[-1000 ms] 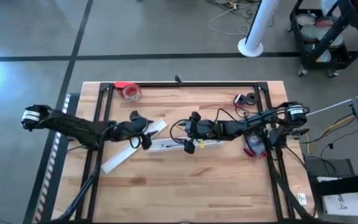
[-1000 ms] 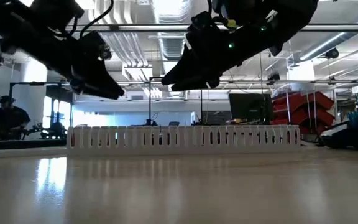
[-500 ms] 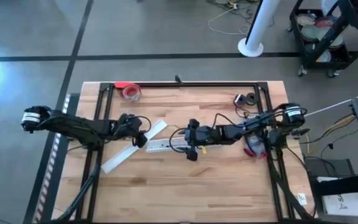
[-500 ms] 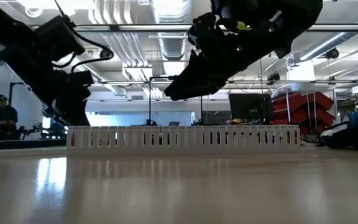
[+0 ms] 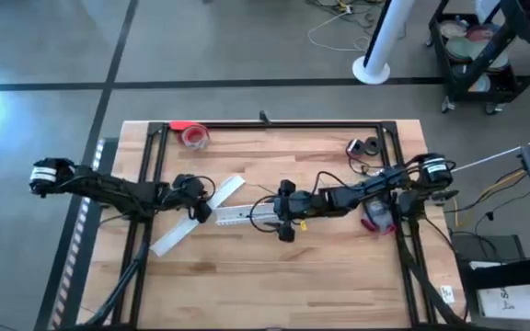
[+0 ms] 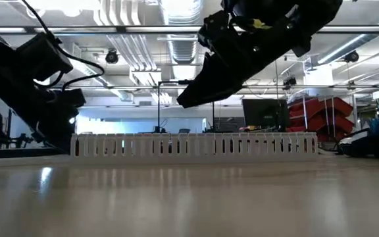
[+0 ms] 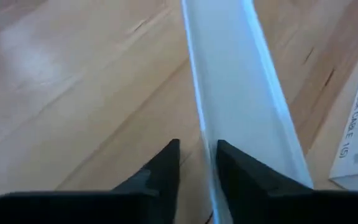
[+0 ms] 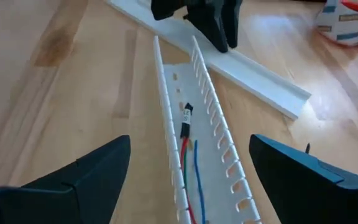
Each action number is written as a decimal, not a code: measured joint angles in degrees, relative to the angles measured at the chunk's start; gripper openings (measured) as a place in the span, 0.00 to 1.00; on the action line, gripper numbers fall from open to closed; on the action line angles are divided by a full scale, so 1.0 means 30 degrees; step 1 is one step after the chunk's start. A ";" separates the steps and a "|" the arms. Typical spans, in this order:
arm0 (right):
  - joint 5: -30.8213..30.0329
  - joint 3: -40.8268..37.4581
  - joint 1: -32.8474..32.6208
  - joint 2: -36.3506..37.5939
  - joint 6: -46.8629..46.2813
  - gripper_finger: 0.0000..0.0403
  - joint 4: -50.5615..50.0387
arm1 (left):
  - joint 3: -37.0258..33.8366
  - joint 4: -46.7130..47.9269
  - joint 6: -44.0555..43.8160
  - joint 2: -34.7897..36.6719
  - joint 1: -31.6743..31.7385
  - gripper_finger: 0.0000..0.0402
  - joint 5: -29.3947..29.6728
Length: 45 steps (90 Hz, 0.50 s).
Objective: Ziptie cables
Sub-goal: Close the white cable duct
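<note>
Leftward and lower than a second ago, the left gripper (image 7: pixel 194 163) straddles the white strip's (image 7: pixel 241 99) edge, fingers barely apart; the right gripper (image 8: pixel 188 180), spread wide, hovers over the slotted duct (image 8: pixel 197 149) holding the cables (image 8: pixel 186 146); close squarely before lifting.

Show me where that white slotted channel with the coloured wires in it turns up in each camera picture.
High view: slotted channel at table centre, under the right gripper.
Low view: comb-like wall across mid-picture.
Left wrist view: not identifiable.
Right wrist view: centre, wires inside.
Shared landmark: flat white strip.
</note>
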<state>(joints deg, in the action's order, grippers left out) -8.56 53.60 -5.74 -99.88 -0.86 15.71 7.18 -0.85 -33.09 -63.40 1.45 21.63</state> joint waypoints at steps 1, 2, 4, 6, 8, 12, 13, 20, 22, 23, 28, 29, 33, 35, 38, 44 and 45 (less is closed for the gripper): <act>0.0000 0.0070 -0.0004 0.0000 0.0000 0.77 -0.0089 | -0.0041 -0.0032 -0.0002 0.0000 0.0000 0.11 0.0000; 0.0000 0.0139 -0.0006 0.0003 0.0001 0.77 -0.0185 | -0.0075 -0.0046 -0.0005 0.0000 0.0000 0.09 0.0000; 0.0000 0.0259 0.0000 0.0044 0.0007 0.76 -0.0425 | -0.0155 -0.0170 -0.0033 0.0000 0.0000 0.06 -0.0015; 0.0000 0.0365 0.0000 0.0106 0.0012 0.76 -0.0710 | -0.0224 -0.0266 -0.0100 0.0000 0.0000 0.04 -0.0008; -0.0003 0.0503 0.0000 0.0145 0.0077 0.75 -0.1082 | -0.0292 -0.0415 -0.0165 0.0000 0.0000 0.03 -0.0002; -0.0013 0.0803 -0.0003 0.0197 0.0203 0.74 -0.1497 | -0.0371 -0.0612 -0.0119 0.0041 0.0000 0.02 -0.0016; -0.0024 0.0873 -0.0007 0.0220 0.0250 0.73 -0.1572 | -0.0376 -0.0626 -0.0086 0.0055 0.0000 0.02 -0.0021; -0.0156 0.1105 -0.0007 0.0371 0.0654 0.71 -0.1932 | -0.0377 -0.0695 -0.0092 0.0066 0.0015 0.01 -0.0087; -0.0160 0.1144 -0.0007 0.0462 0.0782 0.70 -0.1931 | -0.0368 -0.0688 -0.0107 0.0122 0.0015 0.01 -0.0139; -0.0157 0.1158 -0.0007 0.0513 0.0884 0.70 -0.1924 | -0.0363 -0.0669 -0.0107 0.0156 0.0015 0.01 -0.0177; -0.0168 0.1161 -0.0007 0.0792 0.1213 0.68 -0.1775 | -0.0316 -0.0494 -0.0067 0.0390 0.0022 0.01 -0.0500; -0.0168 0.1161 -0.0007 0.0855 0.1250 0.68 -0.1692 | -0.0281 -0.0428 -0.0018 0.0438 0.0022 0.00 -0.0566; -0.0164 0.1071 -0.0013 0.1272 0.1263 0.67 -0.1423 | -0.0160 -0.0223 0.0250 0.0689 0.0022 0.00 -0.0902; -0.0168 0.0976 -0.0063 0.1431 0.1275 0.66 -0.1303 | -0.0041 -0.0088 0.0476 0.0856 0.0020 0.00 -0.1094; -0.0224 0.0802 -0.0125 0.1549 0.1365 0.65 -0.0846 | 0.0160 0.0396 0.0796 0.1085 0.0016 0.00 -0.1318; -0.0236 0.0073 -0.0324 0.1660 0.1581 0.64 0.0676 | 0.1059 0.1934 0.1536 0.1767 0.0093 0.00 -0.1568; -0.0223 -0.0088 -0.0361 0.1655 0.1581 0.63 0.0900 | 0.1252 0.2305 0.1629 0.1837 0.0114 0.00 -0.1547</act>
<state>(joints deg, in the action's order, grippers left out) -9.22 53.33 -6.82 -94.91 3.88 18.41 10.93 6.06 -28.20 -57.89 1.80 16.99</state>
